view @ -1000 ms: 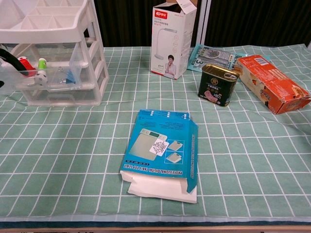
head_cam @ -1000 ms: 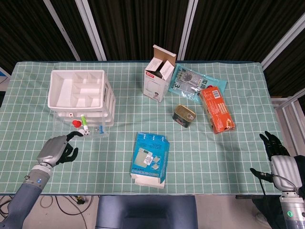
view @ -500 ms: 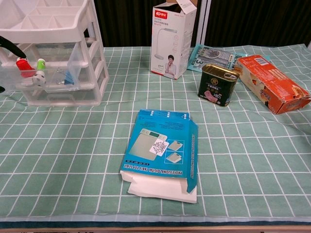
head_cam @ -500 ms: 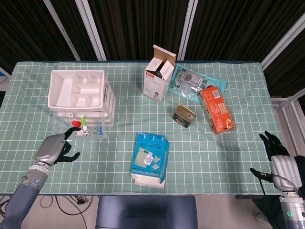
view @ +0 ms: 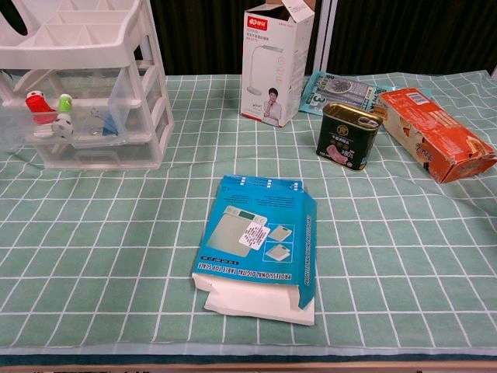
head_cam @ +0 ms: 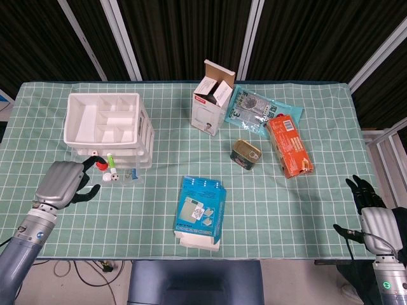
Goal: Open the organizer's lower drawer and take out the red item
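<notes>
Fingers on your left hand (head_cam: 58, 183) were curled in, and I could not tell if they held anything. That hand sat just beside the front of the lower drawer (head_cam: 102, 175). Your right hand (head_cam: 372, 213) waited far off at the table edge, fingers apart, holding nothing.

Biggest first: the white organizer (head_cam: 108, 127) stood at the back left of the table, and its clear lower drawer was pulled out toward you. So I think the opening step was done and the taking-out step was next. The red item (view: 37, 102) lay in the drawer, close beside a little green-topped thing (view: 66, 102).

Next, you would need to reach over the drawer wall and pinch only the red one.

A second ago your left hand was lower and closer to you; it moved up and left.
</notes>
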You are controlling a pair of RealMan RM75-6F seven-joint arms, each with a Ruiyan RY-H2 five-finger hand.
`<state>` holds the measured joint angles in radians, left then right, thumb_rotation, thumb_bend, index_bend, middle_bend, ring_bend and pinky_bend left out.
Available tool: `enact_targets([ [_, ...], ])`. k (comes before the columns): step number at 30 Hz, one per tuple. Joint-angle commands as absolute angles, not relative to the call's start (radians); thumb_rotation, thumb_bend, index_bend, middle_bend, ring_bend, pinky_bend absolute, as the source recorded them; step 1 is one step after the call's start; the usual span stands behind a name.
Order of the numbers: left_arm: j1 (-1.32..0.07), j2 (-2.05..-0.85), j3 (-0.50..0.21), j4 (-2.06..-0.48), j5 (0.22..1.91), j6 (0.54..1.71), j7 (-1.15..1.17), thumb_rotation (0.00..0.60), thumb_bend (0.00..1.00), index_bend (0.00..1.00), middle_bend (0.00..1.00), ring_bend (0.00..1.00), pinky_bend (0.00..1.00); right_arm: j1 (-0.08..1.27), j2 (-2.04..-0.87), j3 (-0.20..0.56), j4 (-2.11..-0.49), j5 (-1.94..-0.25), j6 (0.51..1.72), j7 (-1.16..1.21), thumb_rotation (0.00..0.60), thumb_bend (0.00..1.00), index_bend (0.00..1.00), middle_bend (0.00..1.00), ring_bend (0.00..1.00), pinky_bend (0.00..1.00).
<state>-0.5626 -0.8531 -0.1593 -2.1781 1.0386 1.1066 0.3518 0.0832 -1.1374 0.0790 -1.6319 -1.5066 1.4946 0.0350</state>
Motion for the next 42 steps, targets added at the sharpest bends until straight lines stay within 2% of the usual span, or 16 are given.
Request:
enact_targets([
  [1, -0.623, -0.817, -0.176, -2.093, 1.052, 1.014, 0.368, 0.6, 0.33, 0.33, 1.0, 0.99, 1.0, 0.083, -1.137, 0.079, -1.632, -1.507, 1.494, 0.035, 0.6, 0.07, 0.0, 0.0, 0.0, 0.22],
  [9, -0.706, -0.83, -0.166, -1.904, 1.096, 0.839, 0.341, 0.6, 0.33, 0.36, 1.0, 0.99, 1.0, 0.084, -1.138, 0.08, -1.632, -1.504, 1.493, 0.035, 0.6, 0.07, 0.0, 0.0, 0.0, 0.22],
  [18, -0.757, -0.87, -0.143, -1.772, 1.187, 0.727, 0.293, 0.6, 0.33, 0.39, 1.0, 1.0, 1.0, 0.084, -1.138, 0.081, -1.632, -1.501, 1.491, 0.037, 0.6, 0.07, 0.0, 0.0, 0.0, 0.22],
  [31, -0.762, -0.911, -0.093, -1.686, 1.322, 0.708, 0.263, 0.6, 0.33, 0.41, 1.0, 1.0, 1.0, 0.084, -1.138, 0.083, -1.629, -1.496, 1.49, 0.046, 0.6, 0.08, 0.0, 0.0, 0.0, 0.22],
  [36, -0.758, -0.933, -0.078, -1.659, 1.32, 0.711, 0.271, 0.6, 0.31, 0.41, 1.0, 1.0, 1.0, 0.083, -1.138, 0.083, -1.631, -1.497, 1.492, 0.046, 0.6, 0.08, 0.0, 0.0, 0.0, 0.22],
  [42, -0.74, -0.977, -0.082, -1.639, 1.277, 0.772, 0.32, 0.6, 0.3, 0.41, 1.0, 1.0, 1.0, 0.083, -1.138, 0.083, -1.632, -1.495, 1.49, 0.046, 0.6, 0.08, 0.0, 0.0, 0.0, 0.22],
])
